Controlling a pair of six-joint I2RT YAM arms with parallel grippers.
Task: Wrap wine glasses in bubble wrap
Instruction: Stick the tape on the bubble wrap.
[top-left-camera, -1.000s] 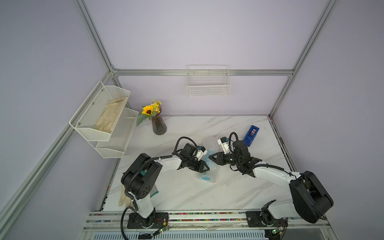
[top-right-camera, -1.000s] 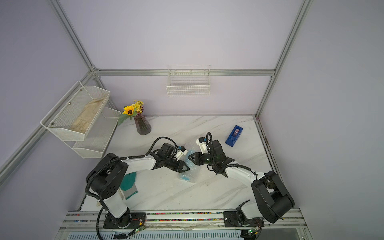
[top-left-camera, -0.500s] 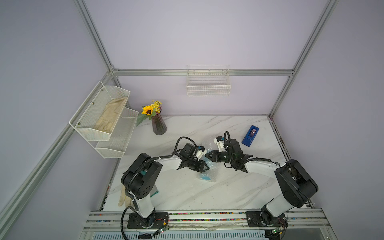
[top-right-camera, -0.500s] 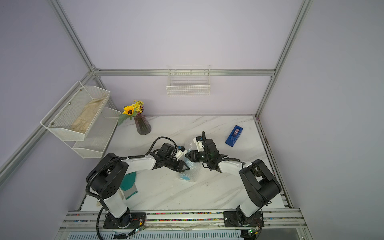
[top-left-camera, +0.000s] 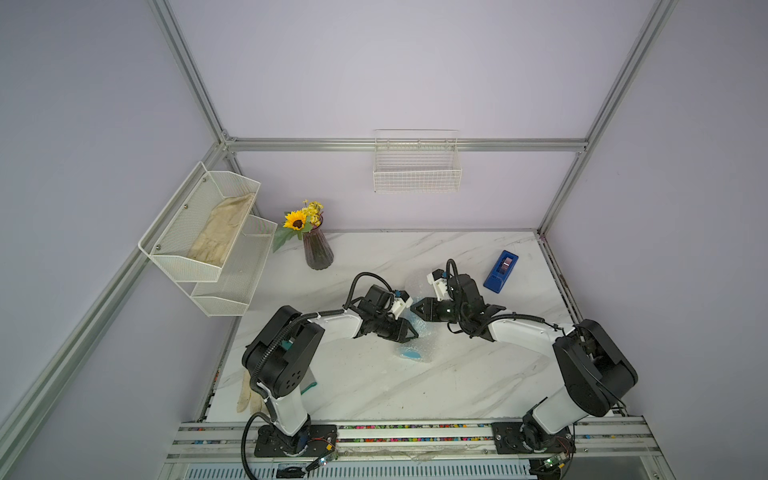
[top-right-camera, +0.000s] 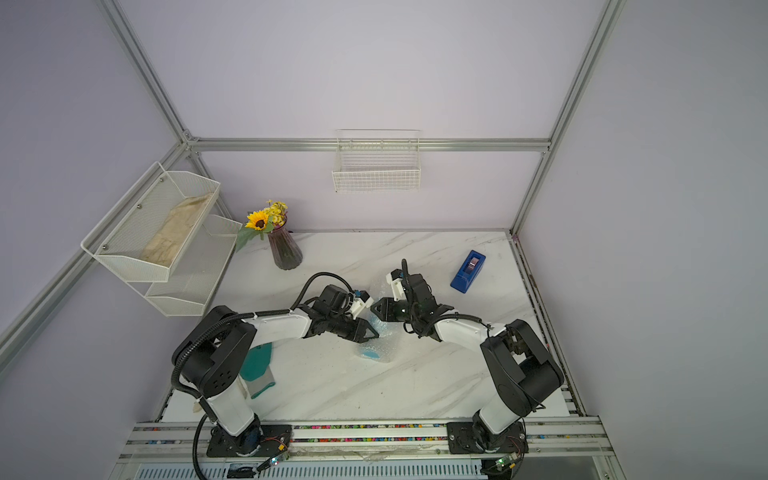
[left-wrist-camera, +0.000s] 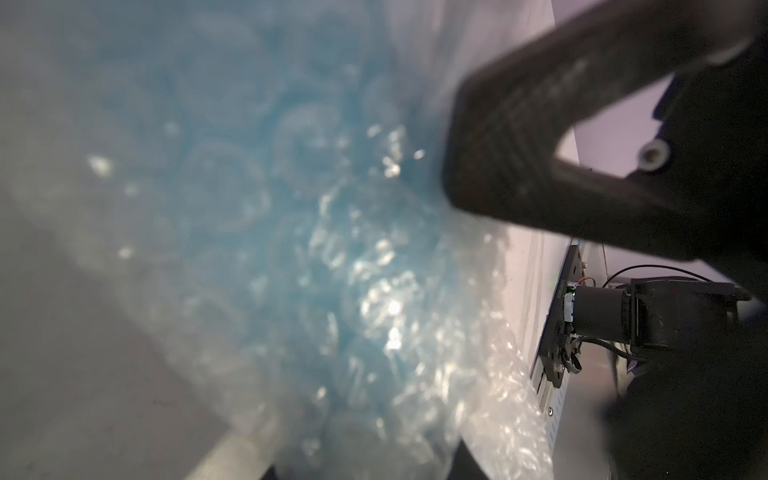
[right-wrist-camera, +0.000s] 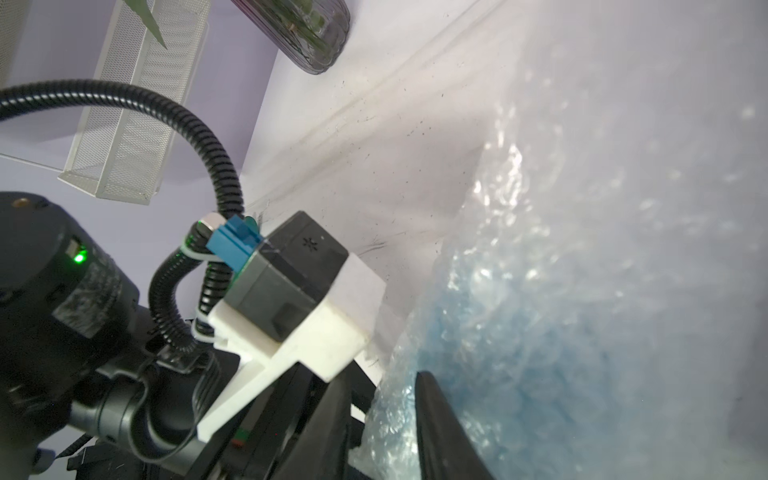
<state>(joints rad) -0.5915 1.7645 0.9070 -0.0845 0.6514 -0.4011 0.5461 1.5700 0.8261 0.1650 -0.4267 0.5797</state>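
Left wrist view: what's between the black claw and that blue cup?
Bubble wrap covers the goblet where the left gripper meets it, in the left wrist view.

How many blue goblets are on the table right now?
1. The light-blue goblet sits inside the bubble wrap near the middle of the marble table. The wrap could hide another, though none shows.

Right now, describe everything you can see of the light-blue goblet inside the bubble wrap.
The light-blue opaque goblet shows only as a blurred blue mass through the clear crinkly bubble wrap bundled around it. It seems to lie on its side on the white marble table, near the middle. Cup, stem and foot cannot be told apart.
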